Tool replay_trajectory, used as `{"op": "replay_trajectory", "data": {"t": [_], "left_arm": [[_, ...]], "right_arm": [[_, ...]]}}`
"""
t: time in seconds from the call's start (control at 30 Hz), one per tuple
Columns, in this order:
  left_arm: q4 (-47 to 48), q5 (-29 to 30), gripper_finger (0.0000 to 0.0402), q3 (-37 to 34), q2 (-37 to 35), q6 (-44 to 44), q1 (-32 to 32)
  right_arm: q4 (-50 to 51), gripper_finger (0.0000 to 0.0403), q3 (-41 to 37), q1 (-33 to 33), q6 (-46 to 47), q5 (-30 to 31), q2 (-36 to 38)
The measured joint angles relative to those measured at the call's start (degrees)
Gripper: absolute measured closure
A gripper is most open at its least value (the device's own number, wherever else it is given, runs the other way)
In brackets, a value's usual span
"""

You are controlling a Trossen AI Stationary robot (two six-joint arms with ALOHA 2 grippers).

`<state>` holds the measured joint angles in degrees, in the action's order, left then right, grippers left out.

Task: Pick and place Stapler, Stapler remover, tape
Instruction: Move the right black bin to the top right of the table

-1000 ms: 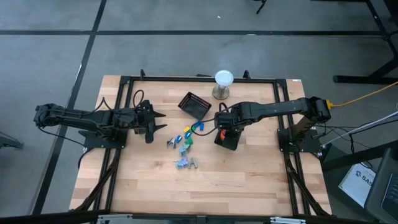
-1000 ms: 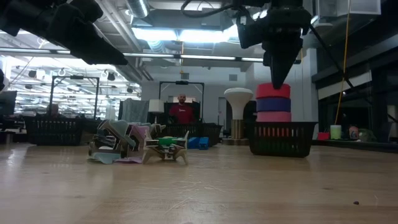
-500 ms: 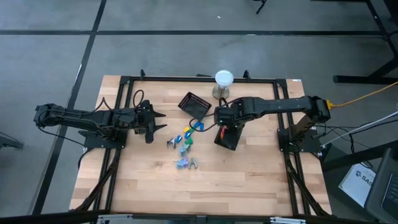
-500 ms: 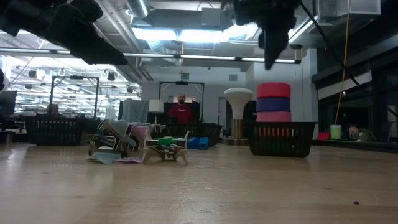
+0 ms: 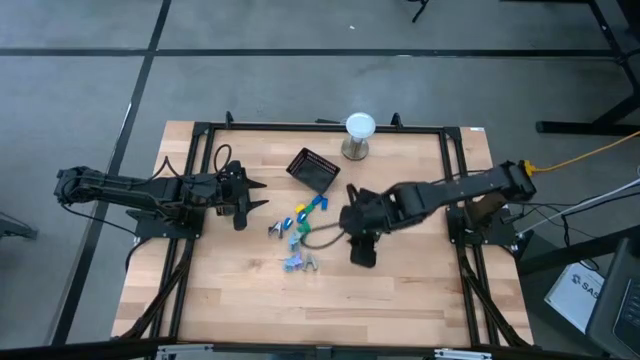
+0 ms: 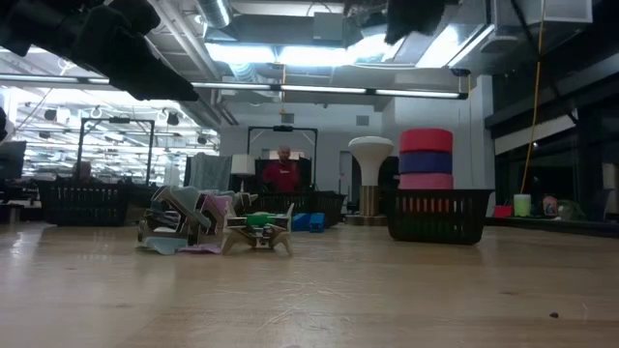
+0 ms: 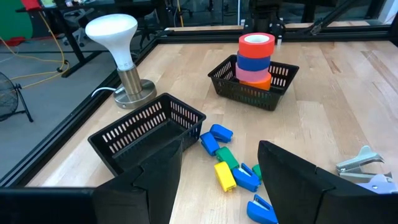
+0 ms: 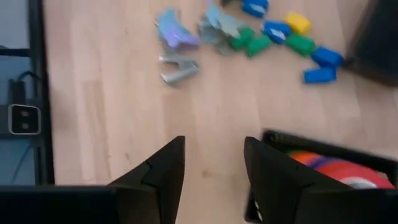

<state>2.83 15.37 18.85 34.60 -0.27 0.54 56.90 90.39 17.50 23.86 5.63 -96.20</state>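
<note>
Even, bright overhead light falls on the pale wooden table (image 5: 400,300), leaving only soft, short shadows. In the low view, ceiling light strips (image 6: 290,53) glare white and the near tabletop is soft. The right wrist view is smeared with blur.

Tape rolls (image 7: 255,60) stacked in a basket (image 7: 281,76) beside the lamp (image 7: 118,38).

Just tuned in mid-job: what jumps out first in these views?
A stack of tape rolls, red on blue, pink and orange, stands in a black basket on the table's right half. Beside the empty second basket lies a bright scatter of small staplers and metal staple removers. The right pincer hangs open near the tape basket, while the left pincer waits open on the left.
</note>
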Motion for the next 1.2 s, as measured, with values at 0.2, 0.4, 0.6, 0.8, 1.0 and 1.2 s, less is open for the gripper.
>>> {"op": "replay_trajectory", "data": {"t": [0.2,0.4,0.6,0.8,1.0,1.2], "left_arm": [[0.0,0.0,0.0192,0.0,0.0,0.0,0.0],[0.0,0.0,0.0192,0.0,0.0,0.0,0.0],[0.1,0.0,0.0192,0.0,0.0,0.0,0.0],[0.1,0.0,0.0192,0.0,0.0,0.0,0.0],[0.1,0.0,0.0192,0.0,0.0,0.0,0.0],[0.0,0.0,0.0192,0.0,0.0,0.0,0.0]], "right_arm": [[-4.9,0.0233,0.0,6.2,0.7,7.5,0.0],[-8.3,0.0233,0.0,9.7,1.3,11.3,-3.2],[-7.5,0.0233,0.0,10.3,-1.2,11.1,-11.1],[-5.4,0.0233,0.0,9.7,-3.7,10.8,-17.7],[-3.1,0.0233,-0.1,6.6,1.1,13.7,-19.7],[-2.5,0.0233,-3.9,5.4,6.2,17.1,-19.7]]}}
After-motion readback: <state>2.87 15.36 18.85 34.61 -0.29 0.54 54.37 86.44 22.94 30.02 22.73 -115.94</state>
